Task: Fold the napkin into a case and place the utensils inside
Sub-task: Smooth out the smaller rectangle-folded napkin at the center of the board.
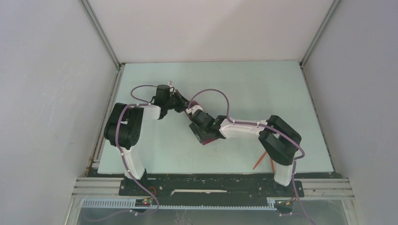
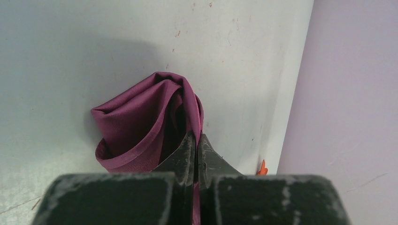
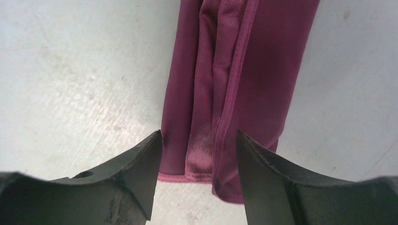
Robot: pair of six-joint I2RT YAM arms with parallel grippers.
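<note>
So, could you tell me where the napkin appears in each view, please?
Top external: centre, a plum sliver of napkin, mostly hidden.
Left wrist: centre, bunched, pinched by the left end effector.
Right wrist: upper centre, between the open right end effector.
Shared landmark: the pale table.

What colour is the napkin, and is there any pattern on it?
Plain plum-purple napkin, no pattern; clearest in the right wrist view.

napkin [image 1: 206,140]: on the table [image 1: 253,89], near its middle, beneath both grippers.
left gripper [image 2: 195,138]: at the napkin's far-left end, cloth between its fingertips.
right gripper [image 3: 198,136]: over the napkin's near end, one finger on each side.
utensils [image 1: 259,160]: at the table's near edge, right of the napkin, beside the right arm.
</note>
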